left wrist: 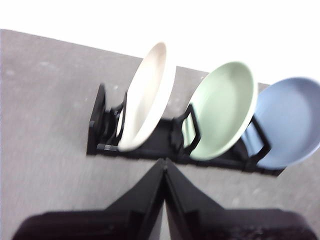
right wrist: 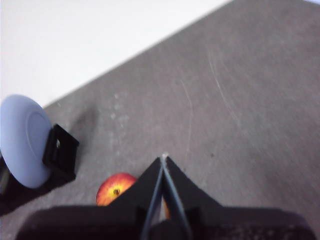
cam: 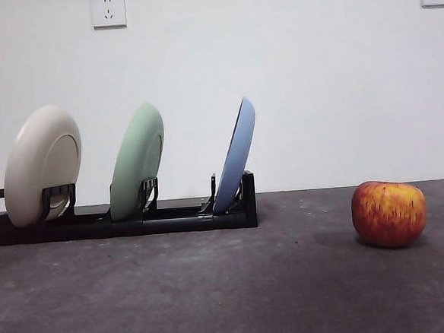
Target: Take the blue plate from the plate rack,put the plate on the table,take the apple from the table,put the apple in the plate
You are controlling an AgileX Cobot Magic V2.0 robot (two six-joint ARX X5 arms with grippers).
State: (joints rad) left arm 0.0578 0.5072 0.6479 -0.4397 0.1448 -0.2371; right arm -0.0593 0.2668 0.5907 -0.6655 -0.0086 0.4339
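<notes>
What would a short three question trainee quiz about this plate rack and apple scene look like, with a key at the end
1. True or false: the blue plate stands in the plate rack.
2. Which plate stands between the other two in the rack? A) cream plate B) pale green plate C) blue plate
3. Fill in: the apple rests on the ____, apart from the rack.

Key
1. True. It leans upright in the end slot nearest the apple.
2. B.
3. Table. The left gripper and right gripper both have their jaws shut and hold nothing.
</notes>
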